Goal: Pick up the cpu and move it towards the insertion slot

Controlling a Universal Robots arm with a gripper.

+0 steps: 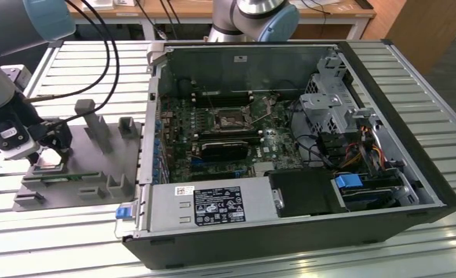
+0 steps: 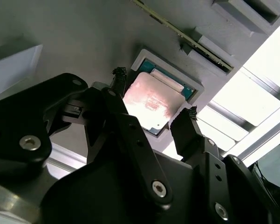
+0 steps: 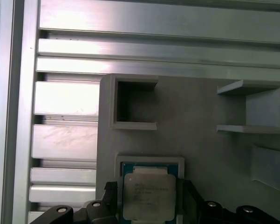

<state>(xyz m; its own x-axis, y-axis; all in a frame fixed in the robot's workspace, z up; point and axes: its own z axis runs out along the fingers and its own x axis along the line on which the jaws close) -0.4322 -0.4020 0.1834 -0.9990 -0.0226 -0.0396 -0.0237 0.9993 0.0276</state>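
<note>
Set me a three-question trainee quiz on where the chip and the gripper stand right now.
1. True or false: the flat square silver-topped cpu lies in a pale recess of the grey plastic fixture.
2. The black gripper has its fingers: A) clamped on a cable B) open, either side of the cpu C) shut on a screw.
3. Fill in: the silver-framed square insertion slot sits on the green ____ inside the open black case.
Key: 1 true; 2 B; 3 motherboard.
</note>
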